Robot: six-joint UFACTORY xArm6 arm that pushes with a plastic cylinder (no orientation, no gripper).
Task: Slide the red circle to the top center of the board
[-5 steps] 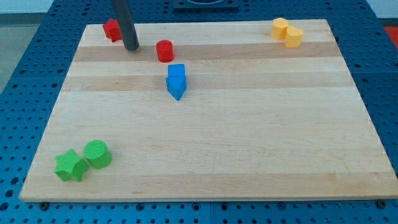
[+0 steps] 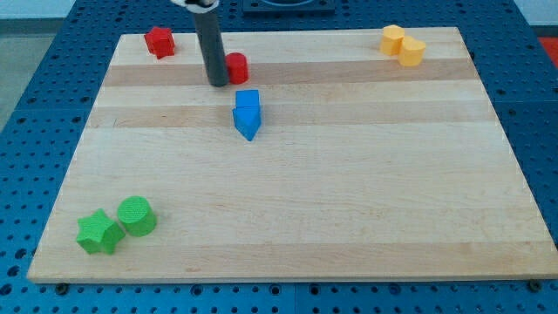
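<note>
The wooden board (image 2: 296, 201) fills the view. The rod comes down from the view's top, and my tip (image 2: 217, 83) rests on the board touching the red circle (image 2: 236, 67) from its 8 o'clock side; there are no jaws, so nothing is gripped. The circle sits near the top edge, left of centre. At its 5 o'clock lie two touching blue blocks (image 2: 248, 113). A red block (image 2: 159, 41) of unclear shape sits at 10 o'clock of the circle.
</note>
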